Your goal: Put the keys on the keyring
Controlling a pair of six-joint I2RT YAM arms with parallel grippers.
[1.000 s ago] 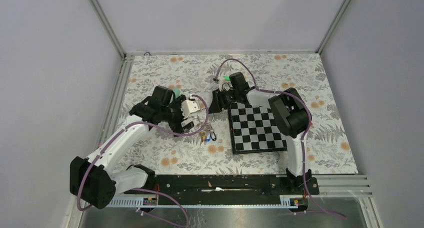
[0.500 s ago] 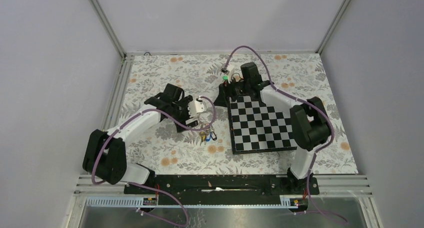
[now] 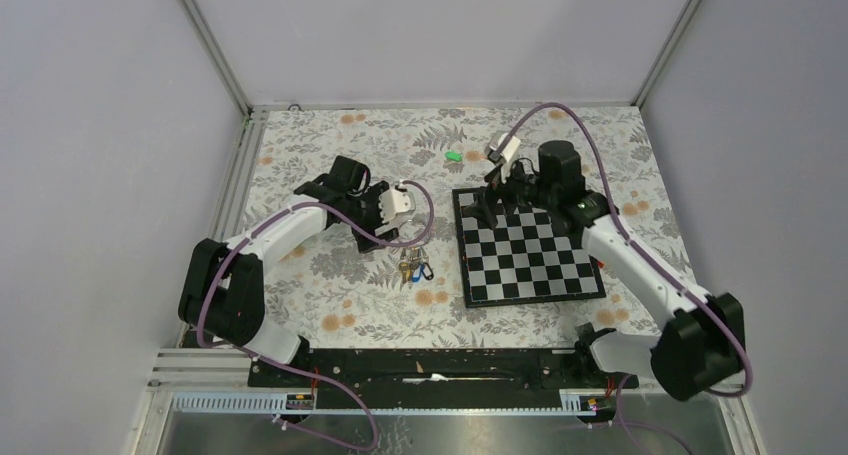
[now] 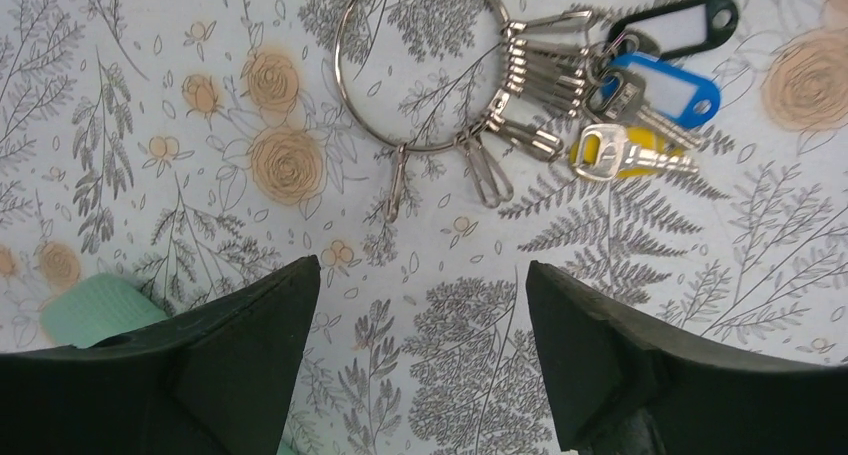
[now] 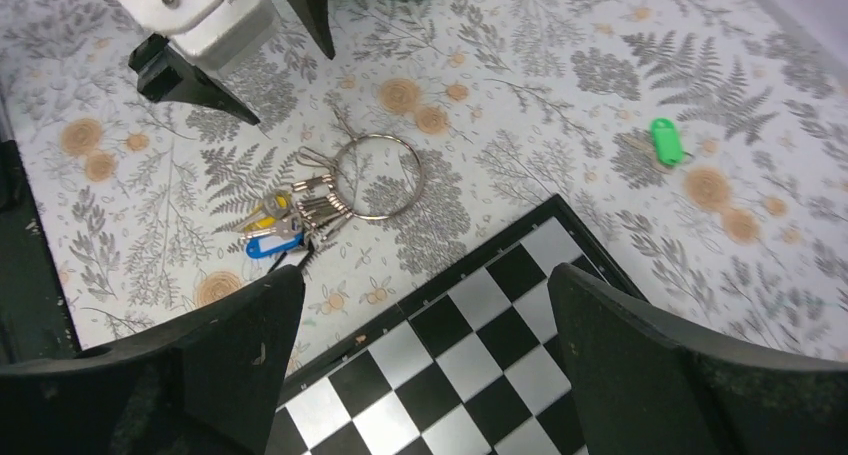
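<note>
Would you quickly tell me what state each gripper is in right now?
Left gripper: open, holding nothing.
Right gripper: open, holding nothing.

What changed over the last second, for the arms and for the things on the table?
The right gripper, jaws open and empty, pulled back rightward from beside the green-headed key to the chessboard's far edge. The left gripper, jaws open, shifted only slightly and stayed by the keyring. The green-headed key, keyring and chessboard have not moved.
</note>
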